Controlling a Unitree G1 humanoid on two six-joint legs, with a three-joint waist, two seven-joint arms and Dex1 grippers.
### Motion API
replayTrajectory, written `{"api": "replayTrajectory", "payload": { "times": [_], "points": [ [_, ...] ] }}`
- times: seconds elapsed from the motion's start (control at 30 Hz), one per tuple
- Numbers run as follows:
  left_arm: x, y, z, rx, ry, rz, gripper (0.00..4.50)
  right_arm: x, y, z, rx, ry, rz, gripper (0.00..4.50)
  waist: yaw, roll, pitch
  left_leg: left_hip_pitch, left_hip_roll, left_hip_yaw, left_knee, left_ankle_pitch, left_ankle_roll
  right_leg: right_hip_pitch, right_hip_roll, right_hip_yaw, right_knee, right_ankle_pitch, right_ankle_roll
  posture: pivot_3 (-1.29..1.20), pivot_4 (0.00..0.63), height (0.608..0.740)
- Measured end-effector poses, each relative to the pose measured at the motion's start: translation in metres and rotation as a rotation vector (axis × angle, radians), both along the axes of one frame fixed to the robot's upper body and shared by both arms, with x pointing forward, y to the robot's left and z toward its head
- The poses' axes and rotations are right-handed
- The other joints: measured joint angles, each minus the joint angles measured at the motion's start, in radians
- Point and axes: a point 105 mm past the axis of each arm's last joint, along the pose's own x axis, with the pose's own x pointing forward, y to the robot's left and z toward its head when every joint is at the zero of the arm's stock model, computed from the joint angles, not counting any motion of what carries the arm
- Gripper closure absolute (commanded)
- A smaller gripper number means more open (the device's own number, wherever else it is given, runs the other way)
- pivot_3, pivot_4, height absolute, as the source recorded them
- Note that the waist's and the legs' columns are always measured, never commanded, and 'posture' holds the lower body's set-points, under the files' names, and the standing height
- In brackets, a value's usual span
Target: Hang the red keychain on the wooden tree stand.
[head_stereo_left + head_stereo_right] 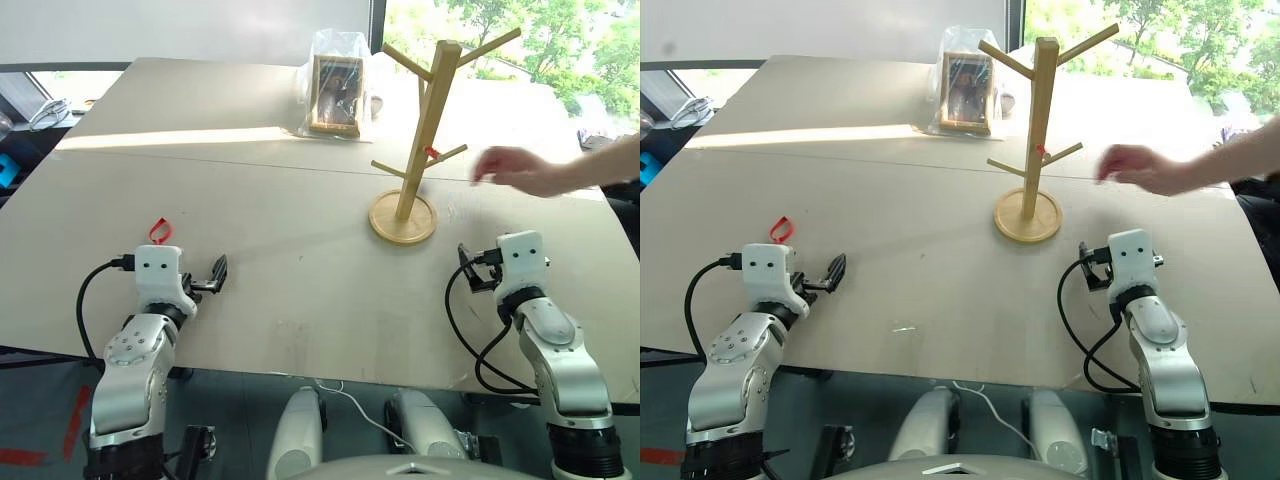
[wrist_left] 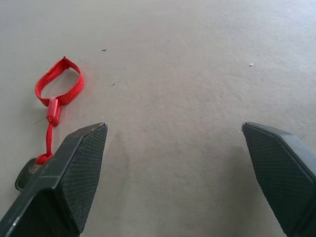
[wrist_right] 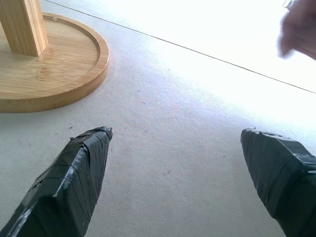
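The red keychain (image 2: 57, 96), a small red strap loop with a clip, lies flat on the table (image 1: 290, 210) near the front left. My left gripper (image 2: 175, 131) hovers low just in front of it, open and empty, and the strap lies ahead of and outside its left finger (image 2: 81, 163). The wooden tree stand (image 1: 422, 130) stands upright on its round base (image 1: 403, 220) at the middle right. My right gripper (image 3: 175, 133) is open and empty, low over the table just in front and to the right of that base (image 3: 64, 74).
A person's hand (image 1: 520, 170) reaches in from the right, over the table beside the stand. A tiny red bit (image 1: 432, 153) sits on one low peg. A plastic-wrapped picture frame (image 1: 336, 92) stands behind the stand. The table's front edge runs close beneath both wrists.
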Motion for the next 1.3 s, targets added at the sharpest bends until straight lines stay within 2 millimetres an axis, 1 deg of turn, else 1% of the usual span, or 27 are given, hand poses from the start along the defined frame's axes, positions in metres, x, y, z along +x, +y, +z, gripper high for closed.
{"api": "replayTrajectory", "payload": {
  "times": [0.1, 0.17, 0.23, 0.3, 0.33, 0.4, 0.47, 0.5, 0.63, 0.73, 0.8, 0.87, 0.97, 1.1, 1.27, 1.3],
  "points": [
    [-0.002, -0.001, 0.002, -0.010, -0.008, 0.001, 0.00, 0.000, 0.001, 0.001, 0.000, 0.000, 0.009, 0.03, -0.001, 0.000, 0.000, 0.000, 0.000, 0.000, 0.000, 0.000, 0.000, 0.000, 0.000, 0.000, 0.000, 0.000, 0.000, 0.00, 0.150, 0.740],
    [-0.010, -0.001, 0.011, -0.039, -0.045, 0.027, 0.00, 0.002, 0.005, 0.005, -0.007, -0.005, 0.053, 0.03, -0.003, 0.000, 0.000, 0.000, 0.000, 0.000, 0.000, 0.000, 0.000, 0.000, 0.000, 0.000, 0.000, 0.000, 0.000, 0.00, 0.150, 0.740],
    [-0.014, 0.006, 0.020, -0.046, -0.075, 0.066, 0.00, 0.005, 0.010, 0.010, -0.008, -0.015, 0.097, 0.03, -0.002, 0.000, 0.000, 0.000, 0.000, -0.001, 0.000, 0.000, 0.000, 0.000, 0.000, 0.000, 0.001, 0.000, 0.000, 0.00, 0.150, 0.740],
    [-0.017, 0.021, 0.034, -0.066, -0.116, 0.143, 0.00, 0.007, 0.023, 0.016, 0.025, -0.023, 0.180, 0.03, -0.003, 0.000, 0.000, 0.001, 0.000, -0.001, 0.000, 0.000, 0.000, 0.001, 0.001, 0.000, 0.001, 0.000, 0.000, 0.00, 0.150, 0.740],
    [-0.017, 0.029, 0.042, -0.077, -0.141, 0.183, 0.00, 0.009, 0.033, 0.020, 0.051, -0.021, 0.240, 0.03, -0.003, 0.000, 0.000, 0.001, 0.000, -0.001, 0.001, 0.000, 0.000, 0.001, 0.001, 0.000, 0.001, 0.000, 0.000, 0.00, 0.150, 0.740],
    [-0.017, 0.039, 0.054, -0.078, -0.162, 0.225, 0.00, 0.010, 0.053, 0.028, 0.088, -0.021, 0.352, 0.03, -0.002, 0.000, 0.000, 0.000, 0.000, -0.001, 0.001, 0.000, 0.000, 0.001, 0.001, -0.001, 0.000, 0.000, 0.000, 0.00, 0.150, 0.740],
    [-0.015, 0.044, 0.060, -0.068, -0.149, 0.244, 0.00, 0.010, 0.071, 0.040, 0.112, -0.032, 0.473, 0.03, -0.002, 0.000, 0.000, 0.000, 0.000, -0.001, 0.001, 0.000, 0.000, 0.001, 0.000, -0.001, 0.000, 0.000, 0.000, 0.00, 0.150, 0.740],
    [-0.012, 0.049, 0.059, -0.068, -0.115, 0.251, 0.00, 0.009, 0.085, 0.049, 0.121, -0.032, 0.584, 0.03, -0.002, 0.000, 0.000, 0.000, 0.000, -0.002, 0.001, 0.000, 0.000, 0.001, 0.000, -0.001, 0.000, 0.000, 0.000, 0.00, 0.150, 0.740],
    [-0.005, 0.057, 0.049, -0.094, -0.018, 0.250, 0.00, -0.001, 0.113, 0.068, 0.120, -0.024, 0.844, 0.03, -0.003, 0.000, 0.000, 0.000, 0.000, -0.003, 0.002, 0.000, 0.000, 0.002, 0.001, -0.003, 0.000, 0.000, 0.000, 0.00, 0.150, 0.740],
    [0.001, 0.065, 0.043, -0.113, 0.042, 0.238, 0.00, -0.010, 0.126, 0.069, 0.111, 0.034, 1.026, 0.03, -0.002, 0.000, 0.000, 0.000, 0.000, -0.003, 0.002, 0.000, 0.000, 0.002, 0.000, -0.004, 0.000, 0.000, 0.000, 0.00, 0.150, 0.740],
    [0.006, 0.068, 0.041, -0.126, 0.057, 0.226, 0.00, -0.012, 0.133, 0.070, 0.125, 0.059, 1.101, 0.03, -0.002, 0.000, 0.000, 0.000, 0.000, -0.003, 0.002, 0.000, 0.000, 0.002, 0.000, -0.004, 0.000, 0.000, 0.000, 0.00, 0.150, 0.740],
    [0.012, 0.068, 0.039, -0.131, 0.077, 0.207, 0.00, -0.016, 0.140, 0.077, 0.127, 0.059, 1.166, 0.03, -0.002, 0.000, 0.000, 0.000, 0.000, -0.003, 0.002, 0.000, 0.000, 0.002, 0.000, -0.004, 0.000, 0.000, 0.000, 0.00, 0.150, 0.740],
    [0.017, 0.067, 0.032, -0.129, 0.120, 0.170, 0.00, -0.019, 0.145, 0.085, 0.125, 0.045, 1.219, 0.03, -0.002, 0.000, 0.000, -0.001, 0.000, -0.004, 0.002, 0.000, 0.000, 0.002, 0.000, -0.004, 0.000, 0.000, 0.000, 0.00, 0.150, 0.740],
    [0.024, 0.065, 0.018, -0.114, 0.179, 0.119, 0.00, -0.021, 0.150, 0.090, 0.129, 0.053, 1.250, 0.03, -0.002, 0.000, 0.000, 0.000, 0.000, -0.004, 0.002, 0.000, 0.000, 0.001, 0.000, -0.004, 0.000, 0.000, 0.000, 0.00, 0.150, 0.740],
    [0.032, 0.067, 0.017, -0.118, 0.175, 0.108, 0.00, -0.021, 0.151, 0.090, 0.136, 0.063, 1.249, 0.03, -0.001, 0.000, 0.000, -0.001, 0.000, -0.004, 0.002, 0.000, 0.000, 0.002, 0.000, -0.004, 0.000, 0.000, 0.000, 0.00, 0.150, 0.740],
    [0.035, 0.066, 0.017, -0.113, 0.175, 0.107, 0.25, -0.021, 0.151, 0.090, 0.137, 0.063, 1.249, 0.00, 0.000, 0.000, 0.000, -0.001, 0.000, -0.004, 0.002, 0.000, 0.000, 0.002, 0.000, -0.004, 0.000, 0.000, 0.000, 0.00, 0.150, 0.740]
  ]
}}
